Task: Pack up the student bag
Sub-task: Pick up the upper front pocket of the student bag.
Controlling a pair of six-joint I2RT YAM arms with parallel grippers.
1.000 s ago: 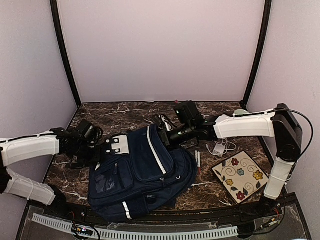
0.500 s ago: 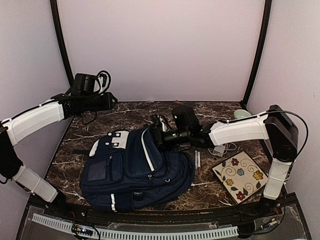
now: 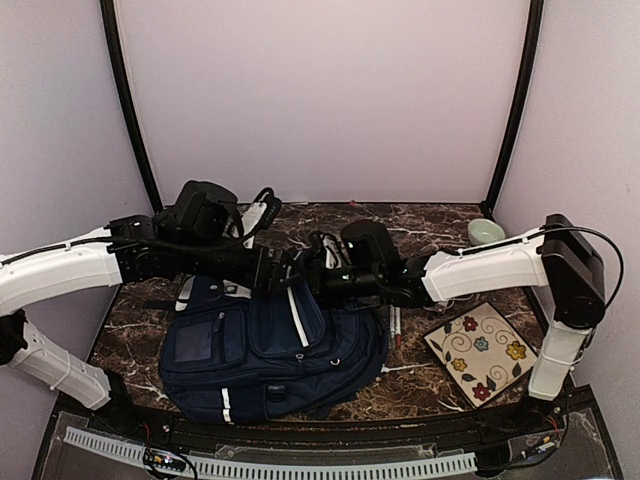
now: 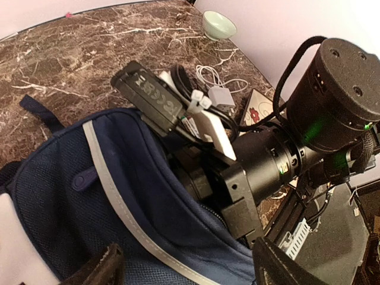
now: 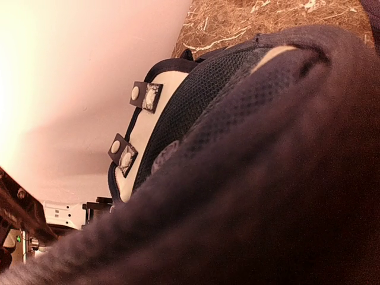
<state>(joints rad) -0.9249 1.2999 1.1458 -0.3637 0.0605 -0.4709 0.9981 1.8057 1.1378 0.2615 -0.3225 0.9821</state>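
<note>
Marble table [image 3: 440,225]: student bag [image 3: 270,350] near front edge.

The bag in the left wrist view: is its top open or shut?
Open, it seems: the upper edge of the bag stands lifted, and the right gripper reaches down behind it into the gap.

Floral tile [image 3: 482,352], green bowl [image 3: 486,231], charger [image 4: 221,95]

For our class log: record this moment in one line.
left gripper: open over student bag | right gripper: at bag mouth, grip unseen
</note>
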